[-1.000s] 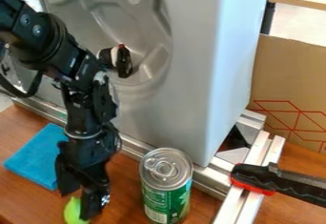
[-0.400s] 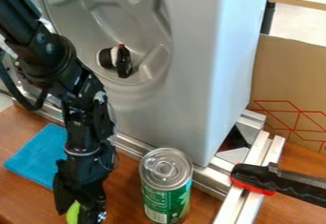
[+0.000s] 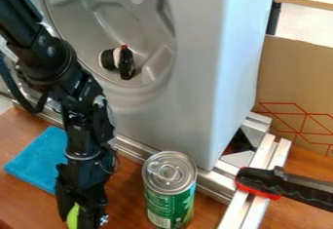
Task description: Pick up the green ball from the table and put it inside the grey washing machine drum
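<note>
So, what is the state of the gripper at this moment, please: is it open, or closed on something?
Gripper: at the green object; open or closed on it, cannot be told.

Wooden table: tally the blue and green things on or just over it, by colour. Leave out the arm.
Blue: 1 (cloth)
Green: 2 (green-labelled can; lime-green object at the gripper, partly hidden)
Total: 3
</note>
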